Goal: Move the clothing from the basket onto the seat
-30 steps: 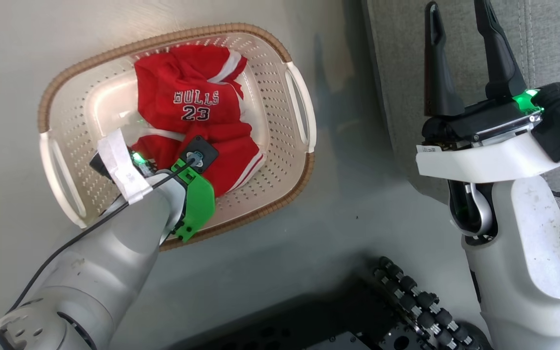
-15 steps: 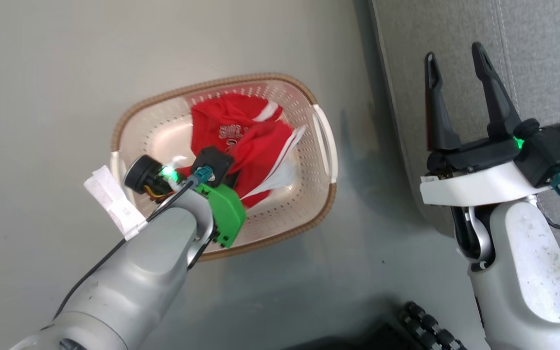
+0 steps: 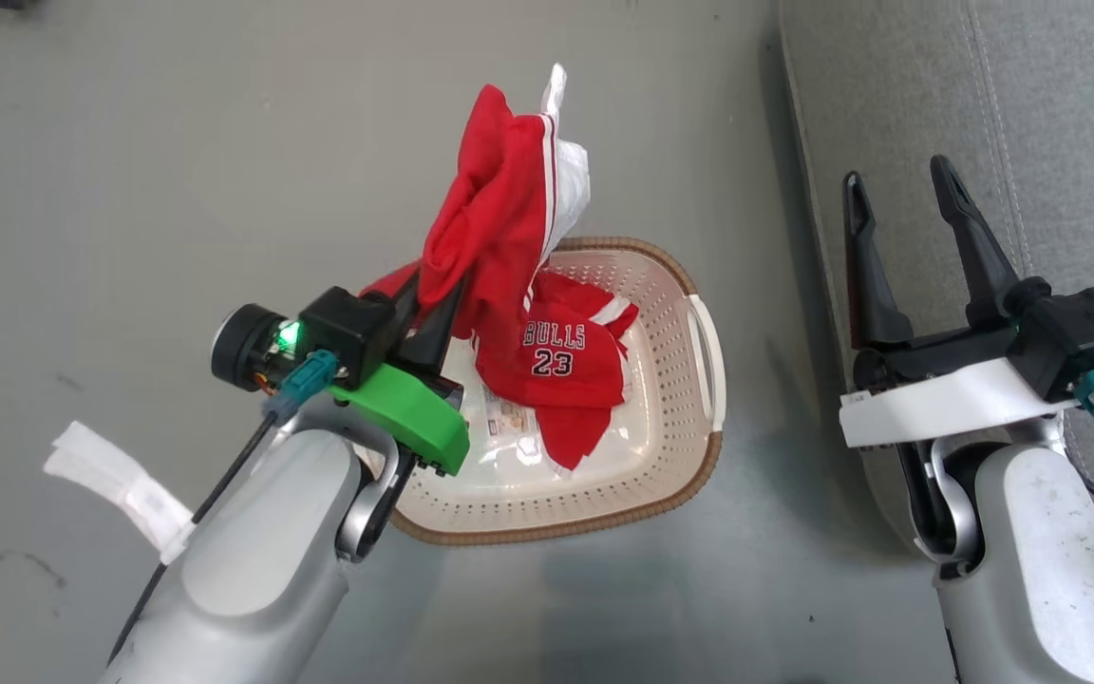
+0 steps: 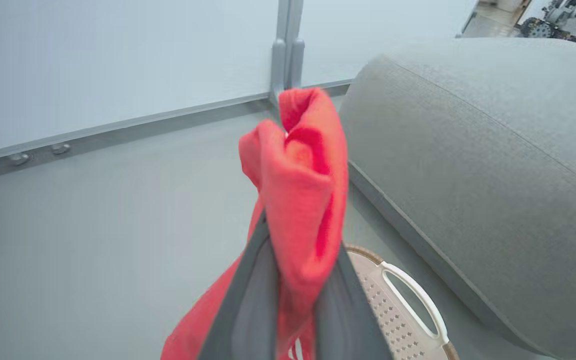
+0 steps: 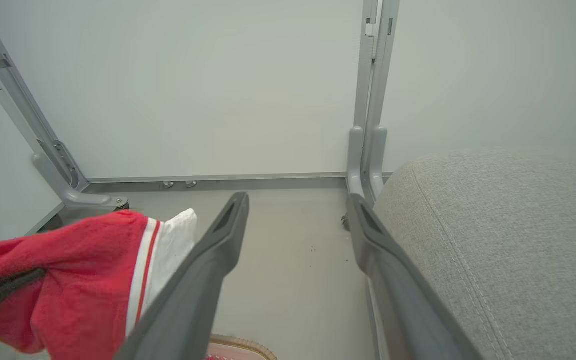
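Barely begun: one garment is up in the grip, and nothing is on the seat yet.

The left gripper (image 3: 431,318) is clamped tight on a bunched fold of the red shorts (image 3: 499,190), which bulge past its fingertips and trail down between the two dark fingers above the basket (image 3: 670,494). Whether their lower end clears the jersey (image 3: 556,356) cannot be told. That "BULLS 23" jersey lies crumpled on the basket's floor, touched by neither gripper. The right gripper (image 3: 898,176) hovers with fingers spread wide and nothing between them, at the edge of the grey seat (image 3: 1031,114), which bears no clothing. Judging by this, both garments have yet to be carried across and released.
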Controlling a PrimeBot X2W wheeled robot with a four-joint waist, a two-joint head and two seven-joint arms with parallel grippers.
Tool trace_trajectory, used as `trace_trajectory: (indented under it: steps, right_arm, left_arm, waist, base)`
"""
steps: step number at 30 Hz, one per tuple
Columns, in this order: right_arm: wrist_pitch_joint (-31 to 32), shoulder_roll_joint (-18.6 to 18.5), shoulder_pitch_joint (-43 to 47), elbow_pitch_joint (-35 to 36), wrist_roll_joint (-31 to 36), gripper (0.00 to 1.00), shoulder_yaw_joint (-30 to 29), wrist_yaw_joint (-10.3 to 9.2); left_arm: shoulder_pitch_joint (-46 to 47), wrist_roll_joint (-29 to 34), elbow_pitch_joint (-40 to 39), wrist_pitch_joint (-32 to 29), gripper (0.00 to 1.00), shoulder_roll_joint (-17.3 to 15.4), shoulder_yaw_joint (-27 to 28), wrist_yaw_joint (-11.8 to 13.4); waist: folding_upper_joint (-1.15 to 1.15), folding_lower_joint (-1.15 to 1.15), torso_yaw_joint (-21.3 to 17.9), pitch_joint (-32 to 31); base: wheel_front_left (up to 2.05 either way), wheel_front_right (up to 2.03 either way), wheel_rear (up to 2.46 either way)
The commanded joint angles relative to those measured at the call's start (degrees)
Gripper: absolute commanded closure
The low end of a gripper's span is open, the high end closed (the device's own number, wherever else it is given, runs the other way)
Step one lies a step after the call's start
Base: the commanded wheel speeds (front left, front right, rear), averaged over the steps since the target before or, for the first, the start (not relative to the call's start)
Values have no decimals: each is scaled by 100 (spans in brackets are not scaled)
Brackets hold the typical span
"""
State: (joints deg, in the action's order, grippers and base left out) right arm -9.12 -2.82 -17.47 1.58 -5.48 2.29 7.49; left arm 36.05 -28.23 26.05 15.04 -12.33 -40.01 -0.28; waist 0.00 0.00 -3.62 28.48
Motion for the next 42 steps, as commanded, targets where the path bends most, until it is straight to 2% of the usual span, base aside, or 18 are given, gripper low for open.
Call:
trace_trajectory:
  steps: [1, 8, 19, 30, 42]
  right_arm:
    - [35, -14, 127, 33, 20, 0, -21, 0]
    - [175, -14, 454, 73, -7, 0, -40, 0]
    - [365, -14, 945, 32, -93, 0, 108, 0]
    - [498, -14, 1441, 100, -228, 0, 228, 0]
    - [615, -14, 1917, 204, -357, 0, 230, 0]
  left_arm:
    - [-178, 72, -183, 20, 100, -34, 172, 9]
    - [-688, 391, -1140, 20, 100, 69, 1125, -111]
    - [-1225, 784, -2112, 20, 100, 190, 1890, -380]
    - [-1858, 773, -2653, 20, 100, 241, 2023, -506]
    - [-2542, 687, -2923, -64, 100, 200, 1934, -302]
  waist:
    - [0, 0, 361, -468]
    - [0, 0, 508, -950]
    - [0, 0, 544, -1714]
    - [0, 0, 493, -2333]
    - [0, 0, 501, -2729]
  base:
    - [0, 0, 0]
    - [0, 0, 0]
    - [0, 0, 0]
    - [0, 0, 0]
    - [0, 0, 0]
